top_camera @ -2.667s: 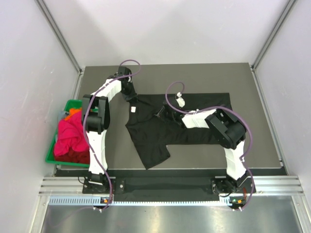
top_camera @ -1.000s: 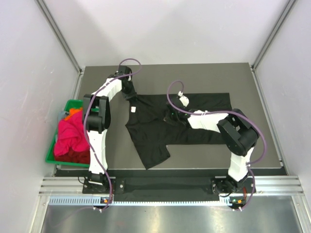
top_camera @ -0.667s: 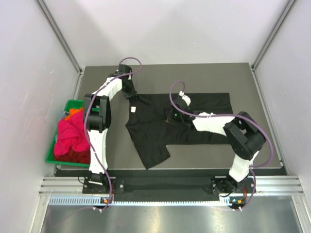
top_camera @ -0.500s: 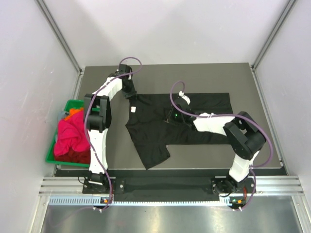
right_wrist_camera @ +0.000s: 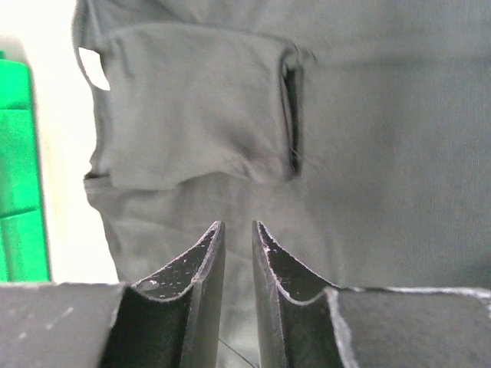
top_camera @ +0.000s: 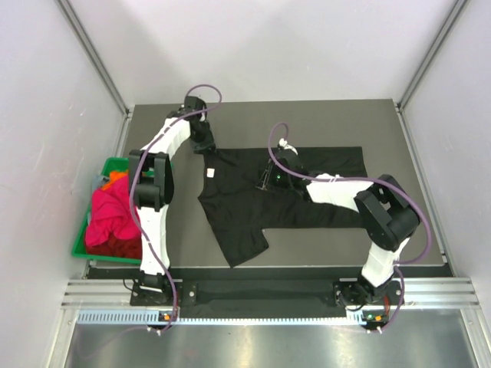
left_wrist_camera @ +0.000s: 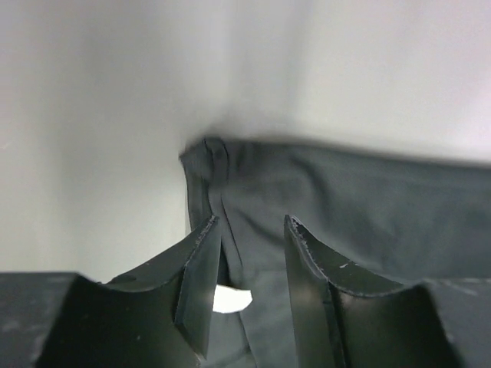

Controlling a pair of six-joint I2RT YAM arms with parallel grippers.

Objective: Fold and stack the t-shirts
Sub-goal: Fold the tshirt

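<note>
A black t-shirt (top_camera: 238, 215) lies spread on the dark table, with one sleeve folded in over its body (right_wrist_camera: 192, 107). Its white neck label (top_camera: 209, 172) shows near the left end. My left gripper (top_camera: 203, 146) sits at the shirt's far left corner. In the left wrist view its jaws (left_wrist_camera: 252, 222) stand open, astride a raised seam of the black cloth (left_wrist_camera: 368, 199), with the label (left_wrist_camera: 230, 299) below them. My right gripper (top_camera: 268, 178) hovers over the shirt's middle. Its jaws (right_wrist_camera: 238, 226) are slightly open, with nothing between them.
A green bin (top_camera: 83, 236) stands off the table's left edge. It holds a magenta shirt (top_camera: 107, 211), a red one (top_camera: 123, 247) and a bit of orange (top_camera: 116, 176). The bin's edge (right_wrist_camera: 17, 169) also shows in the right wrist view. Grey walls enclose the table.
My left gripper has opened, let go of the shirt's corner and drawn back a little. My right gripper slid left over the shirt and its jaws have closed slightly.
</note>
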